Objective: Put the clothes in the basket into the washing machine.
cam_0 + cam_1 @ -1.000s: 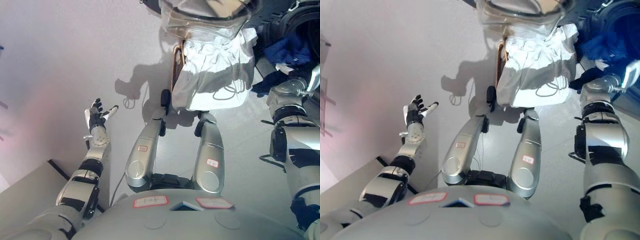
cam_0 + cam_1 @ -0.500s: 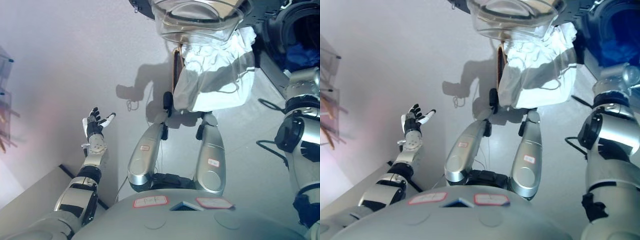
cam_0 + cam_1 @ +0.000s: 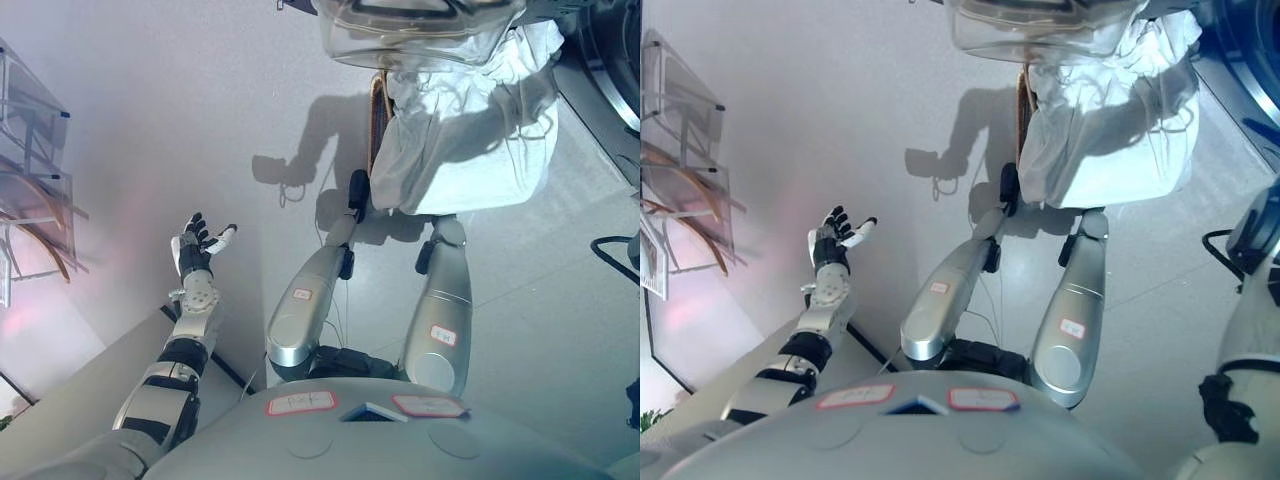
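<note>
A white cloth [image 3: 462, 135] hangs over a basket whose brown rim [image 3: 377, 112] shows on the floor ahead of me. The washing machine's clear round door [image 3: 420, 35] stands open above it at the top. The machine's opening [image 3: 1252, 35] is at the top right edge, with blue cloth inside it. My left hand [image 3: 196, 246] is open and empty, held out over the floor at the left, far from the basket. My right hand shows in neither view; only its upper arm is at the right edge.
A clear rack [image 3: 30, 140] with curved brown pieces stands by the wall at the left. A pale panel [image 3: 90, 390] with a dark edge lies at the lower left. A thin cord [image 3: 293, 190] loops on the floor left of the basket.
The whole picture has shifted, so the camera moved. My right arm, earlier reaching to the machine's opening with blue cloth, has drawn back and is only partly in view. The left hand keeps its pose.
</note>
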Tool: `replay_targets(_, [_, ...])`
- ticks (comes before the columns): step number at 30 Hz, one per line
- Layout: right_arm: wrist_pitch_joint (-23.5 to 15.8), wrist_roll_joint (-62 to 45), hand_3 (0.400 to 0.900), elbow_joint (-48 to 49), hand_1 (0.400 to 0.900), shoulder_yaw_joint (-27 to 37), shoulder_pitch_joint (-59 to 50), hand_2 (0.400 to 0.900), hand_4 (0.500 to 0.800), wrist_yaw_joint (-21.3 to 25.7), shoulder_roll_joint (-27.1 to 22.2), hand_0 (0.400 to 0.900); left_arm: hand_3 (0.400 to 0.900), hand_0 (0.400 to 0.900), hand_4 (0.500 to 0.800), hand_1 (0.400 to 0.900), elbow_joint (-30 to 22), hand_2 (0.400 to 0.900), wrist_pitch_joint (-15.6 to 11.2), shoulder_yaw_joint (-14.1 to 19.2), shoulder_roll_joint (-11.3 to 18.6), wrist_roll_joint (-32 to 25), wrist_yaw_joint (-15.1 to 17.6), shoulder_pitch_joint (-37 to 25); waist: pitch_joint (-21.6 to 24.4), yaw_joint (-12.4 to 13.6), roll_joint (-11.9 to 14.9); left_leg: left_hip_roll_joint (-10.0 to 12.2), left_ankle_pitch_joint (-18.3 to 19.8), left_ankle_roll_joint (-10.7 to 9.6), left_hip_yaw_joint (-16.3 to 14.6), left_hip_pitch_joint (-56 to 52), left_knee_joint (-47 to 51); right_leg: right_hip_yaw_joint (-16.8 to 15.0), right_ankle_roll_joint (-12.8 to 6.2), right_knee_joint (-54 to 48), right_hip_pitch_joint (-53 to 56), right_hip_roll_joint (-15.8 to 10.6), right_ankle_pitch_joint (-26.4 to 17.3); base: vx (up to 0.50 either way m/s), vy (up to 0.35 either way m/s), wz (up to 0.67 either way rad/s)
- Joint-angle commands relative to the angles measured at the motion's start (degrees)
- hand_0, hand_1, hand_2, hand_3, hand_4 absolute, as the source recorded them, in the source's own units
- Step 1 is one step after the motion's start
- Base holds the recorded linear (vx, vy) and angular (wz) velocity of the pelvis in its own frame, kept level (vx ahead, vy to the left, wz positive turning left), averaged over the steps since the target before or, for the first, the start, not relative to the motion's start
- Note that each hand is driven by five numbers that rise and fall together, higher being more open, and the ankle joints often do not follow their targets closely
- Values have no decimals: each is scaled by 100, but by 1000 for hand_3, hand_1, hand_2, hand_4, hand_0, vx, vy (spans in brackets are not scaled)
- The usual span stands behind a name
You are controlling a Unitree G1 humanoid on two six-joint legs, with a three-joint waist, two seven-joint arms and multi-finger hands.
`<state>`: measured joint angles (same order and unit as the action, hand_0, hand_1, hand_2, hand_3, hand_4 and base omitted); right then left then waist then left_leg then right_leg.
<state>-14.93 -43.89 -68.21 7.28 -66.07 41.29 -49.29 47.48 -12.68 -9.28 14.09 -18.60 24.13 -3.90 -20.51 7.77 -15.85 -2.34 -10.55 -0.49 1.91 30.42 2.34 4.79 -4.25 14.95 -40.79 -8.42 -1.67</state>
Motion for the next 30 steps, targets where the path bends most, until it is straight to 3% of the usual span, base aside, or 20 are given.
replay_targets(1, [-403,-43,900,76,900,-804,-391,900,800,-328,-801,900,900,900,800,900,339,900,-117,-4,151,-244,167,179,549,-50,1,-7,-180,-573,267,-67,227,197,-70,-72,355,185,208,28,1,-3])
replay_targets(16, [-7,-53,900,-458,900,-458,462,900,800,-970,-239,900,900,900,800,900,571,900,-59,36,94,-296,-33,192,489,-53,-39,-2,-108,-461,212,-305,110,199,-40,-89,682,213,214,-25,1,-2])
replay_targets(21, [199,52,900,-573,900,-84,1651,900,800,-1354,478,900,900,900,800,900,767,900,51,60,65,-226,-156,79,425,-130,133,30,-56,-439,244,-475,38,263,-31,-220,1018,259,165,-36,-42,2])
replay_targets(23, [271,148,900,-605,900,89,2327,900,800,-1490,975,900,900,900,800,900,950,900,120,127,-10,-198,-223,23,410,-189,238,54,-7,-415,269,-616,6,309,-34,-318,1249,275,136,3,-55,5])
replay_targets(30, [409,527,900,-564,900,424,4280,900,800,-1834,2277,900,900,900,800,900,1480,900,295,637,48,-83,-331,71,537,-455,757,120,168,-363,269,-1061,-85,354,-56,-812,2005,381,-45,18,-36,-4])
